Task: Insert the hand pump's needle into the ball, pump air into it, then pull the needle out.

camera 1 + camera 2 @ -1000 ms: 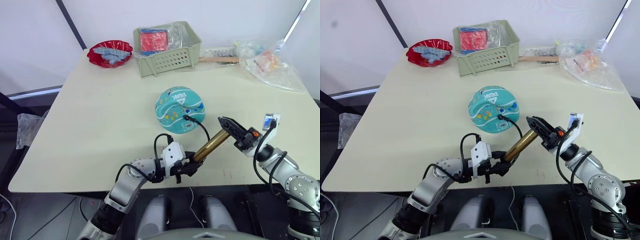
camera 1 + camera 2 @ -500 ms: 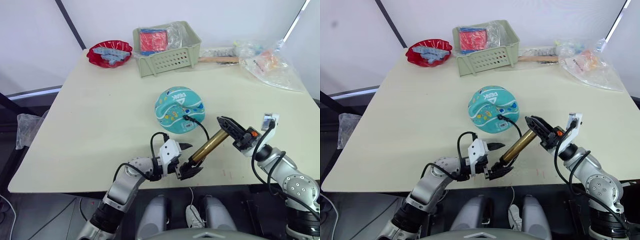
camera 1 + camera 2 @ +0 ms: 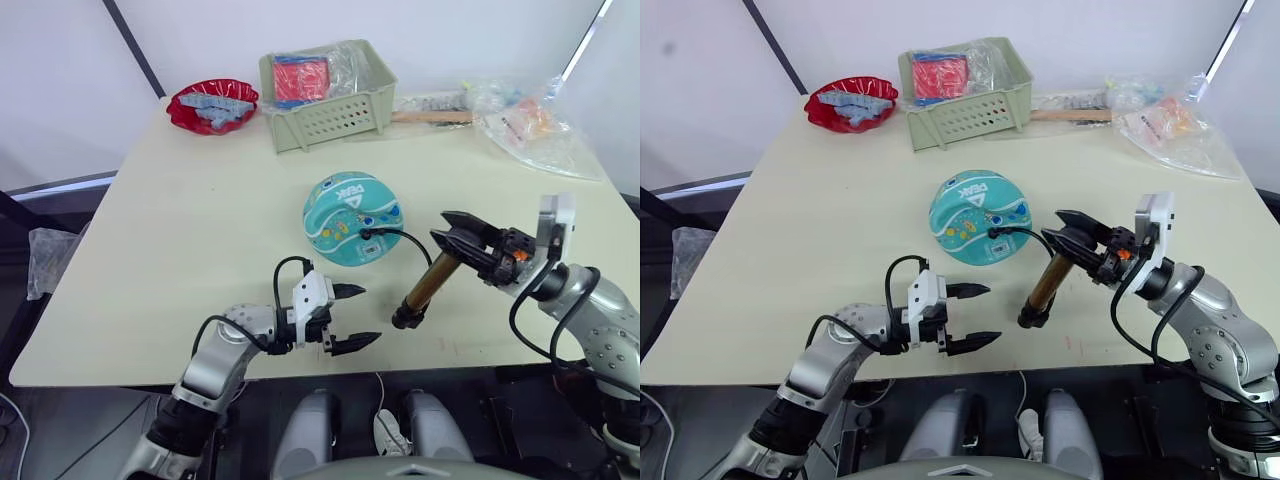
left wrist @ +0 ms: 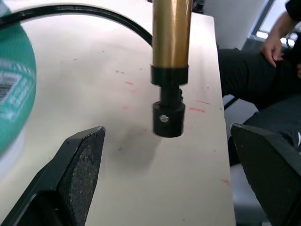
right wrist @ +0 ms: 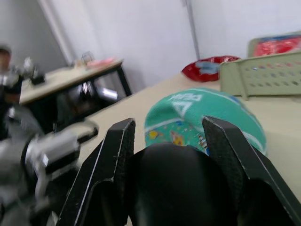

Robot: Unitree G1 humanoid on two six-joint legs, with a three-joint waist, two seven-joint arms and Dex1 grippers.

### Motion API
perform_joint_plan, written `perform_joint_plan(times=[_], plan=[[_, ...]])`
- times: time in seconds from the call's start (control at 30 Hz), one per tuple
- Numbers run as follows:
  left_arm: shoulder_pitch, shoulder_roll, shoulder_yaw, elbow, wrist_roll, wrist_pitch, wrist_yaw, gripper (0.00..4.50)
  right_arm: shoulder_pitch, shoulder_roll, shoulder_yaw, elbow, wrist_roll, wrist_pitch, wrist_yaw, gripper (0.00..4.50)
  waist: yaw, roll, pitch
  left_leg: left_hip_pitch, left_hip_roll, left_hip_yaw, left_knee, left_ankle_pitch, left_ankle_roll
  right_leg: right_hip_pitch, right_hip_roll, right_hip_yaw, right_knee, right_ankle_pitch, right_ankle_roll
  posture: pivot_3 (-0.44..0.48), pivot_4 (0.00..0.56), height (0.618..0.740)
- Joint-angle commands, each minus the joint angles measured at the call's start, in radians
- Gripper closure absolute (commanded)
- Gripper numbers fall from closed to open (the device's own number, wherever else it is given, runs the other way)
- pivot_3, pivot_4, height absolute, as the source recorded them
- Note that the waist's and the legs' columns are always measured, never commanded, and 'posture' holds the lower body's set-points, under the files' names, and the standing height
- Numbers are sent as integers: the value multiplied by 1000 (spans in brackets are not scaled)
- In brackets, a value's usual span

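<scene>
The teal ball [image 3: 352, 218] rests on the table [image 3: 200, 230] near its middle. The pump's thin black hose [image 3: 405, 238] arcs from the ball's near side to the lower end of the hand pump [image 3: 428, 282]. The needle is hidden where the hose meets the ball. My right gripper [image 3: 455, 238] is shut on the pump's black top end, and the gold barrel hangs tilted with its black lower cap [image 4: 168, 115] just above the table. To the left of that cap my left gripper [image 3: 366, 314] stands wide open with nothing between its fingers [image 4: 80, 155].
A green basket [image 3: 325, 95], a red bowl [image 3: 212, 105], a wooden stick [image 3: 430, 117] and plastic bags [image 3: 530, 125] line the far edge. The table's front edge lies close to both grippers. A person's hand [image 4: 277, 42] shows beyond the table in the left wrist view.
My left gripper opened, let go of the pump's lower end and drew back to the left. My right gripper swung the pump more upright, lower end free.
</scene>
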Motion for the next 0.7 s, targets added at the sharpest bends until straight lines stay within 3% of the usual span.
perform_joint_plan(times=[0.03,0.33,0.7], plan=[[-53,28,-9,10,12,5,-49,21,-58,-37,23,-34,-62,-68,77,2745,-1,0,0,0,0,0,0,0,0,0,0,0,0,0,0,0,150,738],[-185,39,-11,98,62,16,-57,21,-100,-62,66,-49,-138,-105,128,2745,1,-1,0,-1,-1,0,0,0,0,0,-1,0,0,2,3,0,150,738],[-263,-108,-131,157,111,34,-58,21,-124,-53,78,-99,-132,-83,112,2745,0,-1,0,-1,-2,0,0,0,0,0,0,0,0,2,3,0,150,738]])
